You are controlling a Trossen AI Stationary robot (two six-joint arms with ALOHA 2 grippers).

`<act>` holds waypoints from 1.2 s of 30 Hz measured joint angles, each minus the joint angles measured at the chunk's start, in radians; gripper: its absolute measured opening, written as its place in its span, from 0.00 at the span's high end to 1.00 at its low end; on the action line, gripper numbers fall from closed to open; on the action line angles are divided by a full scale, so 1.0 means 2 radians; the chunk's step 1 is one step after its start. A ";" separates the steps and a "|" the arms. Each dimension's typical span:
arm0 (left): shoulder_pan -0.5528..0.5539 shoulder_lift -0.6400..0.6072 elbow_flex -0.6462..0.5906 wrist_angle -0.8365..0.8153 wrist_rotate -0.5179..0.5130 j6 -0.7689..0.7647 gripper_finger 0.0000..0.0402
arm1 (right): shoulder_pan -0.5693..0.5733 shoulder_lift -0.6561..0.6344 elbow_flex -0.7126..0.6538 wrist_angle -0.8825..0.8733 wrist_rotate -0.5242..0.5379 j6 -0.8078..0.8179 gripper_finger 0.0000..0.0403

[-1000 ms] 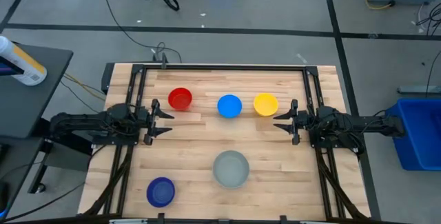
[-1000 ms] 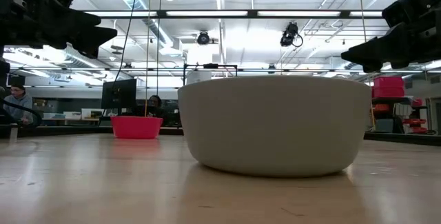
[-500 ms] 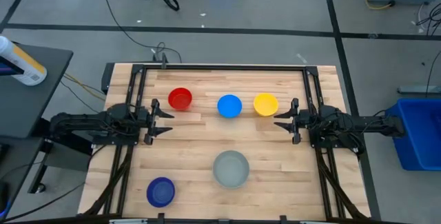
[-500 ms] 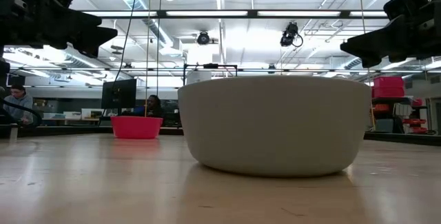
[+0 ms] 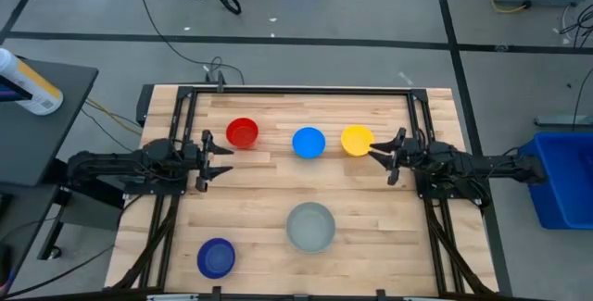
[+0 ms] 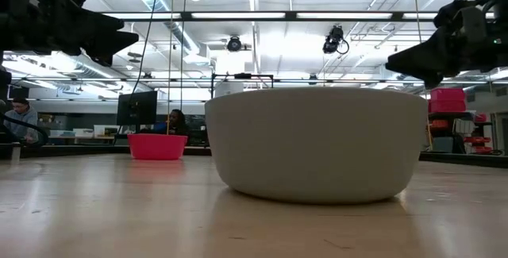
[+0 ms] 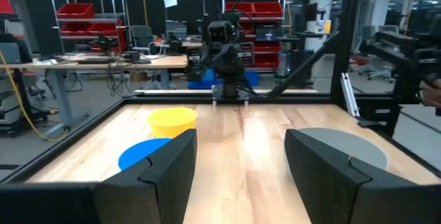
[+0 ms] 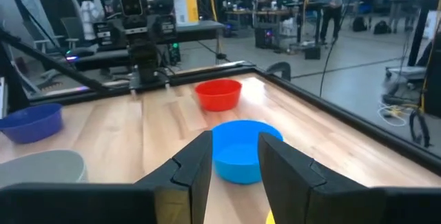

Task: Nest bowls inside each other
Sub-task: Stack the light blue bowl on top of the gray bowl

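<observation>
Five bowls stand upright on the wooden table. Red (image 5: pixel 243 133), light blue (image 5: pixel 309 142) and yellow (image 5: pixel 357 140) form a row toward the far edge. The larger pale grey bowl (image 5: pixel 309 226) sits nearer, and the dark blue one (image 5: pixel 216 257) is at the near left. My left gripper (image 5: pixel 222 160) hovers open at the table's left, level, below the red bowl in the picture. My right gripper (image 5: pixel 382 161) hovers open at the right, just beside the yellow bowl, with the light blue bowl (image 8: pixel 241 149) ahead of its fingers.
A black metal frame (image 5: pixel 296 91) runs along the table's edges. The wood between the two grippers and around the grey bowl (image 6: pixel 317 143) is bare. People and workbenches show in the room beyond the table.
My right gripper has swung its fingers toward the far edge, nearer the yellow bowl, and has rolled a little. The bowls have stayed in place.
</observation>
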 joint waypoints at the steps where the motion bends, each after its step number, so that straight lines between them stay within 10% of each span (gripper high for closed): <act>1: 0.000 0.000 0.000 0.000 -0.004 0.001 0.43 | 0.000 0.005 0.000 0.003 0.000 0.005 0.68; 20: 0.000 0.000 0.000 0.005 -0.043 0.027 0.43 | -0.001 0.281 0.004 0.265 -0.002 0.018 0.60; 36: 0.000 0.000 0.000 -0.009 -0.049 0.033 0.43 | -0.059 0.582 0.185 0.295 -0.073 -0.048 0.61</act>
